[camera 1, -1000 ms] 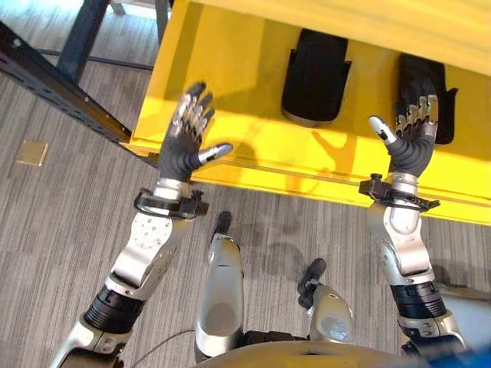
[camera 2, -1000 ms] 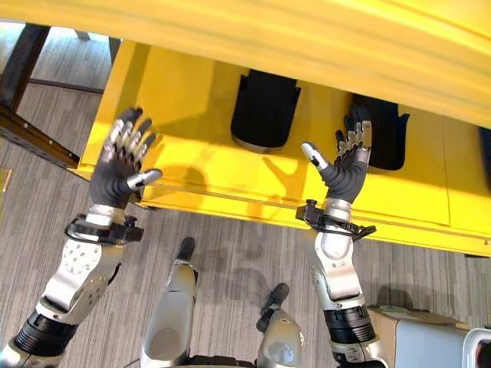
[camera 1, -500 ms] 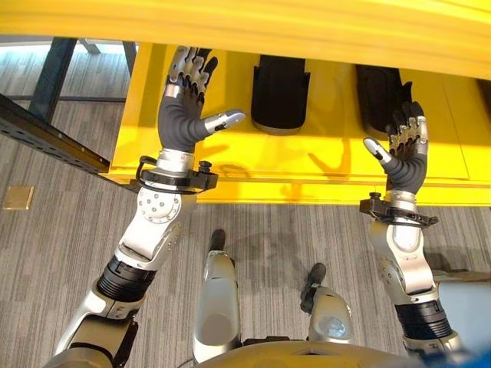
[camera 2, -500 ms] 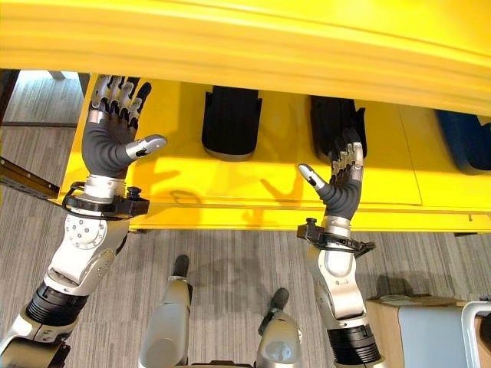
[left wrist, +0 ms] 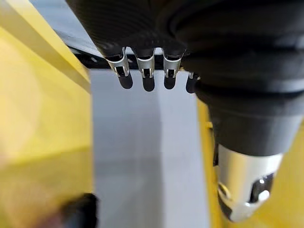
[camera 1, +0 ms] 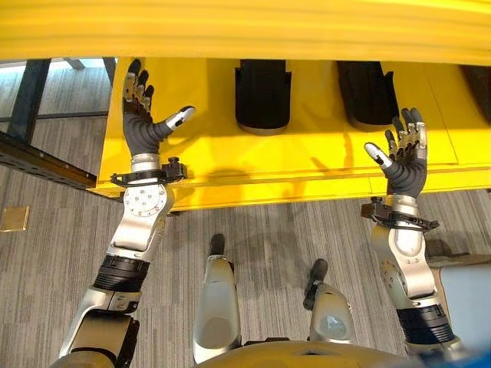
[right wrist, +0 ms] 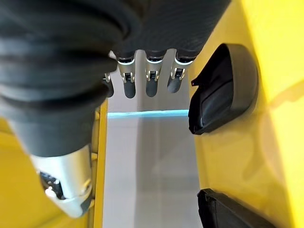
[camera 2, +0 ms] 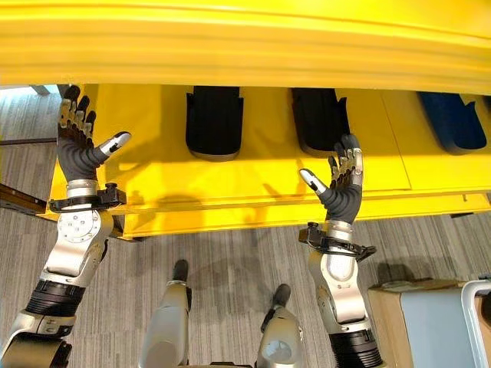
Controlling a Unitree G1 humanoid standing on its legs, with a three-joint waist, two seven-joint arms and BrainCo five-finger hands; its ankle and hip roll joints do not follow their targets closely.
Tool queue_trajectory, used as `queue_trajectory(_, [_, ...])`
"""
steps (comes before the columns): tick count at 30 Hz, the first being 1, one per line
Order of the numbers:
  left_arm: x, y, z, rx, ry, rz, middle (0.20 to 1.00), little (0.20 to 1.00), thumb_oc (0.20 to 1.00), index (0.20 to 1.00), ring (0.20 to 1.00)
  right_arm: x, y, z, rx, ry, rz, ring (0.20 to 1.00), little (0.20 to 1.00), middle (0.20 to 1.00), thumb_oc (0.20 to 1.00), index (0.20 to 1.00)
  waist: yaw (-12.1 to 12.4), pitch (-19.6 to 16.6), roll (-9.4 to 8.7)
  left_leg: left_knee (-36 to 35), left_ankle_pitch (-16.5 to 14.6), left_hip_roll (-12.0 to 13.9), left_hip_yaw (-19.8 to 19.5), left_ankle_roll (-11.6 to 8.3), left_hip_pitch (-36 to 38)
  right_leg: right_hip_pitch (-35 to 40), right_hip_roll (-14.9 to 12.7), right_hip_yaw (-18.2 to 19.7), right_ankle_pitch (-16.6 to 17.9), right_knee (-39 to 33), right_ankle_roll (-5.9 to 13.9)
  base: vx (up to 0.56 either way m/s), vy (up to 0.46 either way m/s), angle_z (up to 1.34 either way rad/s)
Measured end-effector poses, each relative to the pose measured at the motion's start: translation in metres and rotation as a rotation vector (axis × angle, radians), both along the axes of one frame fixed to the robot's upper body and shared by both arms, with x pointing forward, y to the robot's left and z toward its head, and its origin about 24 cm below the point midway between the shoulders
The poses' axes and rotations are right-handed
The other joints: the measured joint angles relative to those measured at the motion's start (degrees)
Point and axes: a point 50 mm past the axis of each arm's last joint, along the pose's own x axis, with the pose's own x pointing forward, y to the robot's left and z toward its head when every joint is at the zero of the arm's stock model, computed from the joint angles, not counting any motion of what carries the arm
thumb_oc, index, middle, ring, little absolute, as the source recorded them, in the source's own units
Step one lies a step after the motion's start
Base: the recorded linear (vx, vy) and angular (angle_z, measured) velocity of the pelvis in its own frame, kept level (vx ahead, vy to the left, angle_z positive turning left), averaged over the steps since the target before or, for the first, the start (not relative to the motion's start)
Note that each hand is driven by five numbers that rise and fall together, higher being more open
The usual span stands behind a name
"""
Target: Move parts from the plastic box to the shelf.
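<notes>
Yellow shelf (camera 2: 253, 180) boards span the head views: an upper board runs across the top, and a lower one below it carries the parts. Three parts lie on that lower board in the right eye view, all set back from its front lip. Two are black: the left black part (camera 2: 214, 121) sits near the middle, and the right black part (camera 2: 321, 119) lies just beside it, with a strip of bare yellow between them. A blue part (camera 2: 453, 121) lies further to the right, well apart from the black pair.

Both hands are raised in front of the shelf, palms turned inward, and both are empty. The left hand (camera 2: 79, 146) is up by the shelf's left end, its fingers straight and spread, thumb held out to the side, touching nothing. The right hand (camera 2: 344, 190) is up before the front edge, below the right black part; its fingers are likewise straight and apart, thumb stretched away from them. The right wrist view shows the same fingers (right wrist: 152, 80) hanging loose with two black parts beyond them on the yellow surface.

Grey carpet floor (camera 1: 54, 253) shows below the shelf. A grey box (camera 2: 430, 322) with a tan rim sits at the lower right, near the right forearm; its contents cannot be made out.
</notes>
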Motion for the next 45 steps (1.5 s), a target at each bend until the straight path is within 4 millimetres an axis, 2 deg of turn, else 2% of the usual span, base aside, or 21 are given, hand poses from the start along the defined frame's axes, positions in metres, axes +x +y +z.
queue_trajectory(3, [0.005, 0.016, -0.014, -0.012, 0.068, 0.086, 1.0, 1.0, 1.0, 1.0, 1.0, 0.0, -0.001, -0.002, 0.011, 0.007, 0.006, 1.0, 1.0, 1.0, 1.0, 1.0, -0.87, -0.13, -0.32, -0.03, -0.12, 0.68, 0.72, -0.18, 0.05, -0.55, 0.43, 0.78, 0.3, -0.26, 0.03, 0.0, -0.002, -0.16])
queue_trajectory(8, [0.014, 0.029, -0.026, -0.013, 0.141, 0.161, 1.0, 1.0, 1.0, 1.0, 1.0, -0.001, -0.002, -0.004, 0.006, 0.018, 0.008, 1.0, 1.0, 1.0, 1.0, 1.0, -1.67, -0.02, -0.99, -0.02, -0.22, 1.65, 1.7, -0.38, 0.03, -1.62, 1.09, 1.89, 0.58, -0.28, -0.25, -0.01, 0.003, -0.16])
queue_trajectory(9, [0.017, 0.036, -0.032, -0.011, 0.184, 0.196, 1.0, 1.0, 1.0, 1.0, 1.0, -0.002, -0.003, -0.004, 0.004, 0.018, 0.01, 1.0, 1.0, 1.0, 1.0, 1.0, -2.17, 0.18, -1.4, -0.04, -0.26, 1.92, 2.07, -0.44, 0.02, -1.87, 1.26, 2.19, 0.78, -0.42, -0.31, -0.02, -0.004, -0.11])
queue_trajectory(14, [0.028, 0.042, -0.034, -0.009, 0.228, 0.228, 1.0, 1.0, 1.0, 1.0, 1.0, -0.003, -0.002, -0.008, 0.006, 0.032, 0.015, 1.0, 1.0, 1.0, 1.0, 1.0, -3.25, 0.43, -2.1, -0.05, -0.25, 2.45, 2.47, -0.58, 0.04, -2.15, 1.85, 2.84, 1.24, -1.02, -0.36, -0.03, 0.0, -0.09])
queue_trajectory(16, [0.031, 0.044, -0.032, -0.005, 0.233, 0.238, 1.0, 1.0, 1.0, 1.0, 1.0, -0.005, -0.003, -0.01, 0.006, 0.038, 0.02, 1.0, 1.0, 1.0, 1.0, 1.0, -3.48, 1.12, -3.03, -0.01, -0.32, 2.84, 2.95, -0.7, -0.04, -2.63, 2.14, 3.54, 1.52, -1.24, -0.43, -0.02, -0.006, -0.17])
queue_trajectory(18, [0.033, 0.039, -0.034, 0.011, 0.244, 0.22, 1.0, 1.0, 1.0, 1.0, 1.0, -0.005, -0.003, -0.011, 0.014, 0.044, 0.024, 1.0, 1.0, 1.0, 1.0, 1.0, -4.0, 1.96, -3.96, -0.01, -0.4, 3.22, 3.24, -0.81, -0.08, -3.01, 2.46, 3.95, 1.64, -1.35, -0.57, -0.02, -0.005, -0.12])
queue_trajectory(24, [0.04, 0.033, -0.027, 0.025, 0.222, 0.212, 1.0, 1.0, 1.0, 1.0, 1.0, -0.005, -0.002, -0.011, 0.022, 0.039, 0.046, 1.0, 1.0, 1.0, 1.0, 1.0, -4.0, 3.27, -3.68, 0.17, -0.36, 3.73, 3.48, -1.38, -0.06, -3.12, 2.89, 4.0, 1.7, -1.48, -0.6, 0.0, -0.001, -0.02])
queue_trajectory(35, [0.045, 0.029, -0.021, -0.005, 0.187, 0.217, 1.0, 1.0, 1.0, 1.0, 1.0, -0.011, -0.006, -0.018, 0.021, 0.058, 0.033, 1.0, 1.0, 1.0, 1.0, 1.0, -4.15, 3.46, -3.85, 1.23, -1.19, 3.96, 4.09, -1.4, -0.99, -3.98, 2.97, 4.77, 1.71, -1.4, -0.57, 0.0, -0.004, -0.03])
queue_trajectory(45, [0.046, 0.016, -0.017, -0.037, 0.147, 0.177, 1.0, 1.0, 1.0, 1.0, 1.0, -0.011, -0.006, -0.017, 0.022, 0.054, 0.031, 1.0, 1.0, 1.0, 1.0, 1.0, -4.07, 3.89, -4.82, 2.24, -1.79, 3.93, 4.05, -0.98, -1.59, -4.14, 2.98, 4.91, 1.79, -1.44, -0.54, 0.0, 0.0, 0.0])
